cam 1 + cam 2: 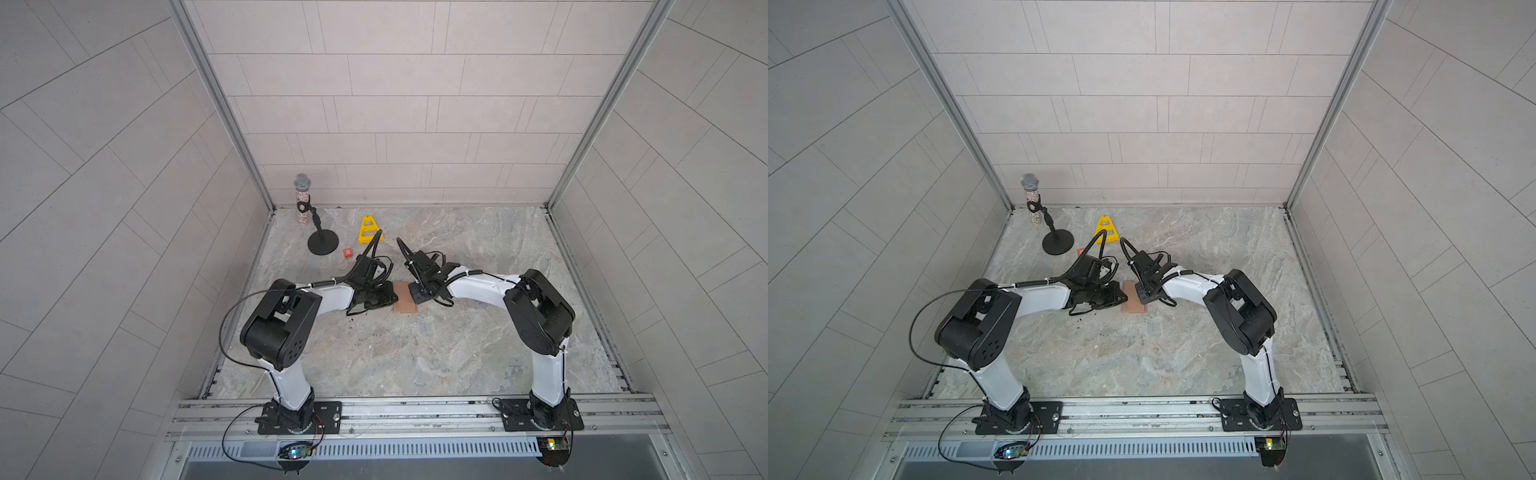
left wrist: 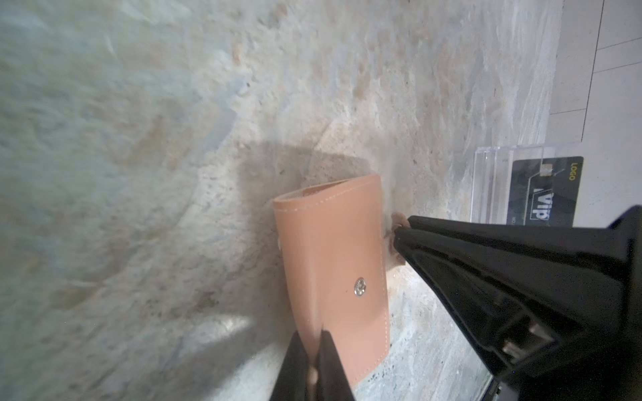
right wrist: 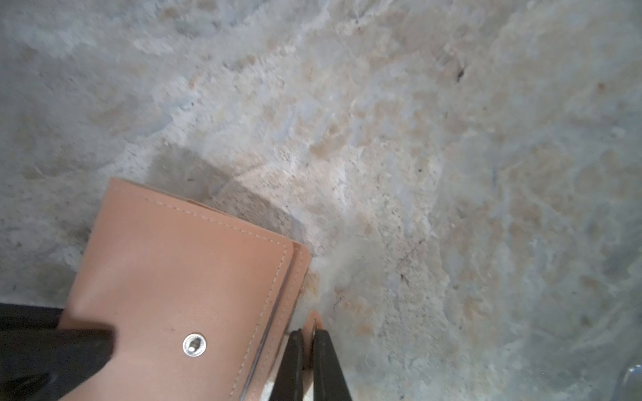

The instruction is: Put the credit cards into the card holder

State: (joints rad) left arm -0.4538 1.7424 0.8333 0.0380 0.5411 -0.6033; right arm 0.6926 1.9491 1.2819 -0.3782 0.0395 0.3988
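Our left hand [image 2: 311, 342] pinches an edge of the folded tan leather card holder [image 2: 330, 250], our right hand [image 3: 307, 338] its small snap tab [image 3: 314, 318], seemingly to open it.

A silver-headed microphone with a glittery handle [image 1: 302, 195] is clipped into a black round-based desk stand [image 1: 322, 243] near the far left corner of the grey-beige marble-patterned tabletop [image 1: 415, 357]. A yellow plastic A-shaped triangular frame [image 1: 369, 229] stands just to the stand's right, and a small orange square tag [image 1: 347, 252] lies flat nearer the front, between the two. A clear plastic box [image 2: 490, 184] shows only in the left wrist view, near the foot of the pale grey tiled walls [image 1: 395, 104].
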